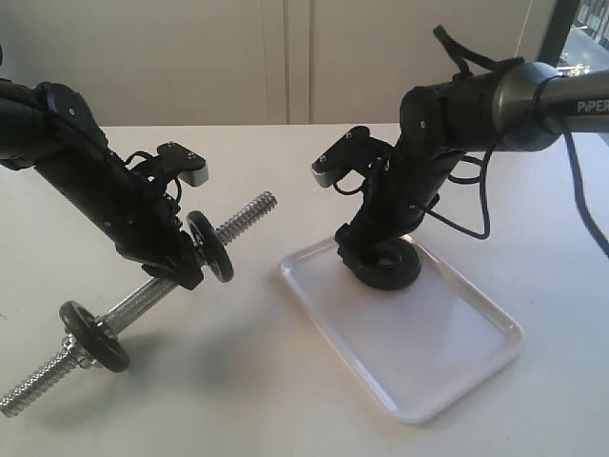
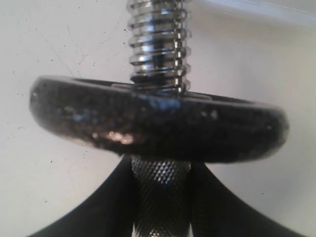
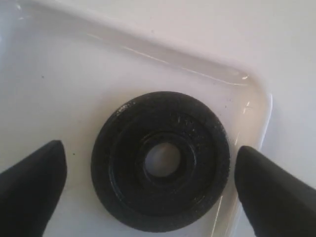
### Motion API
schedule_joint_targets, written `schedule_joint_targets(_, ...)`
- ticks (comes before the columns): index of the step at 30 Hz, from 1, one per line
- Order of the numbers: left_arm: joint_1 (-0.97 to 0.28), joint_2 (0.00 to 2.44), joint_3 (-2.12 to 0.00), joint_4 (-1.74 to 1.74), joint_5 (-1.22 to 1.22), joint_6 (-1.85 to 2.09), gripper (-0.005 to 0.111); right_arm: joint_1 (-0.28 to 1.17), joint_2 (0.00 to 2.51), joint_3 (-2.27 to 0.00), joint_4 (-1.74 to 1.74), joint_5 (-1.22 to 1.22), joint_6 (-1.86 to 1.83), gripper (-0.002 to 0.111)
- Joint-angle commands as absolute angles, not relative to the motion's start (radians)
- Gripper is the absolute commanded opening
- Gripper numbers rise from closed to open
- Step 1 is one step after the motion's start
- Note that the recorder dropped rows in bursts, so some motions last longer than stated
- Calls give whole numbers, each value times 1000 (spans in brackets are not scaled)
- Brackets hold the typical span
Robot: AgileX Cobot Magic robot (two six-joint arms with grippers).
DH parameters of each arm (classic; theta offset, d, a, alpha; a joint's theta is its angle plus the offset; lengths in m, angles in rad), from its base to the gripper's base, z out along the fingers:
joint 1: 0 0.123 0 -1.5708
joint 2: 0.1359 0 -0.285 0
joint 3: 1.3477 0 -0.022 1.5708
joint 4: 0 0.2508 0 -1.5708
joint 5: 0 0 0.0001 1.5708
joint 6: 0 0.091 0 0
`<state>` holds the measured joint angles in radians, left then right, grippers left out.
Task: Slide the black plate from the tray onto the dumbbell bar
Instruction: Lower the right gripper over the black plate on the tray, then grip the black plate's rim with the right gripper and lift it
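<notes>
Half the black plate (image 1: 407,272) behind jaws

Black arms (image 1: 105,190) (one lettered PIPER) carry black cables (image 1: 486,200).

**Bare thread end, free worktop between**

The dumbbell bar (image 1: 249,211) has its raised threaded end bare beyond a grey-black disc (image 1: 211,246) beside the left end effector (image 1: 176,257). Free worktop (image 1: 285,381) separates that end from the tray (image 1: 457,352). The tray's corner rim runs near the black plate (image 3: 163,113), and the fingers of the right end effector (image 3: 148,149) flank it, apart.
</notes>
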<state>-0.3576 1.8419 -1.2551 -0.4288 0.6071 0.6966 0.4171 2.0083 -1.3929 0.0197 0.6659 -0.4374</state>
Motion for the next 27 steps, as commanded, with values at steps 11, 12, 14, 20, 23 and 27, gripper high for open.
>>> schedule_joint_targets(11, -362, 1792, -1270, -512, 598, 702, 0, 418, 2070, -1401, -38, 635, -444, 93)
schedule_joint_targets(12, -362, 1792, -1270, -512, 598, 702, 0, 418, 2075, -1401, -44, 635, -444, 94)
schedule_joint_targets(14, -362, 1792, -1270, -512, 598, 702, 0, 418, 2084, -1401, -51, 637, -444, 95)
schedule_joint_targets(20, -362, 1792, -1270, -516, 598, 702, 0, 418, 2089, -1401, -99, 635, -439, 95)
schedule_joint_targets(23, -362, 1792, -1270, -516, 598, 702, 0, 418, 2091, -1401, -111, 632, -418, 95)
schedule_joint_targets(27, -362, 1792, -1270, -516, 598, 702, 0, 418, 2102, -1401, -113, 639, -379, 95)
